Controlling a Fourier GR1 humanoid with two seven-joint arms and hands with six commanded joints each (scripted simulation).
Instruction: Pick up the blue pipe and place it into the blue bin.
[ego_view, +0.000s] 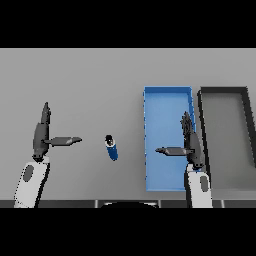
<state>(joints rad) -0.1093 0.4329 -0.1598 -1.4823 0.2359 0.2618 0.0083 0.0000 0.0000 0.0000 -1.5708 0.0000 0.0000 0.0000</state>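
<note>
Task was at its very start: the short blue cylindrical pipe with a dark open end (111, 147) lay untouched on the grey tabletop (90, 85), roughly mid-table and nearer the front edge than the back, its dark end pointing away from the robot and slightly left. No hand was in contact with it. The left hand (42, 135) hovered toward the left side of the tabletop, fingers straight and pointing away, thumb stuck out sideways toward the pipe, so open and holding nothing. The right hand (190, 142) was also open, fingers straight, thumb out to the left; it appeared over the right wall of the shallow blue rectangular bin (167, 92), though whether it hung above the bin or brushed the rim could not be told from this view. The bin sat right of the pipe, close but apart from it, running from near the front edge toward mid-table. A dark-rimmed grey rectangular tray (222, 91) sat just beside the bin on its right. The step in hand was probably the reach, not yet begun. The next move called for one hand, likely the left since the pipe lay between it and the bin, to come over the pipe, drop, and close across its narrow body before carrying it right over the bin wall.
</note>
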